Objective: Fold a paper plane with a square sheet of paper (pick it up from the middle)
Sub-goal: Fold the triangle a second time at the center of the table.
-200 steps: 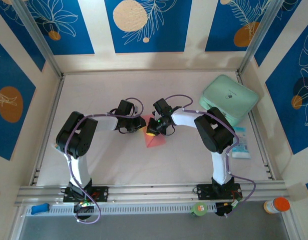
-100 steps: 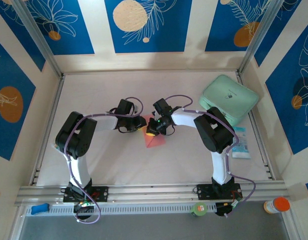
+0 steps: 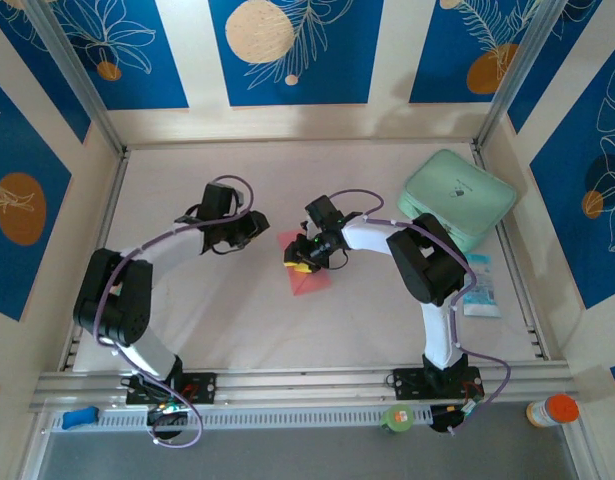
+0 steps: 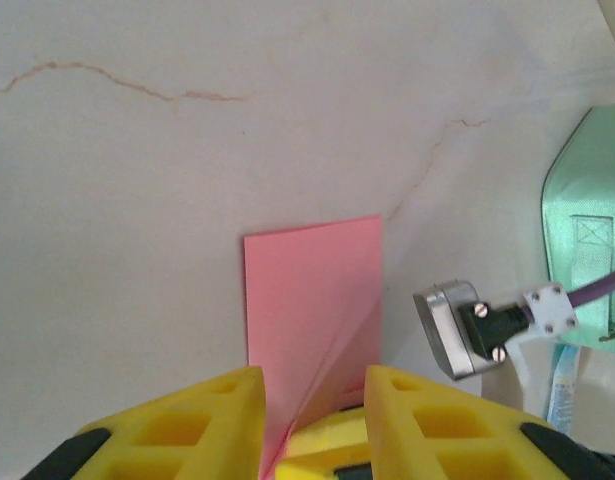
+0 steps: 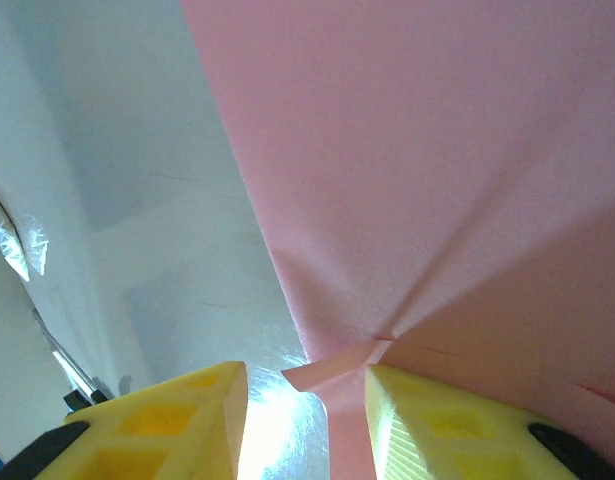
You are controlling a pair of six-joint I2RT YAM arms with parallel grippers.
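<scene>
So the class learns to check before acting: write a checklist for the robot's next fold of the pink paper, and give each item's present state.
1. Left gripper open, nothing held: ok.
2. Right gripper open, low over the pink sheet: ok.
3. Sheet lying on the table, creases showing: ok.
4. Folded edges aligned on the centre crease: cannot tell.
5. Mint-green pad well apart from the sheet: ok.
</scene>
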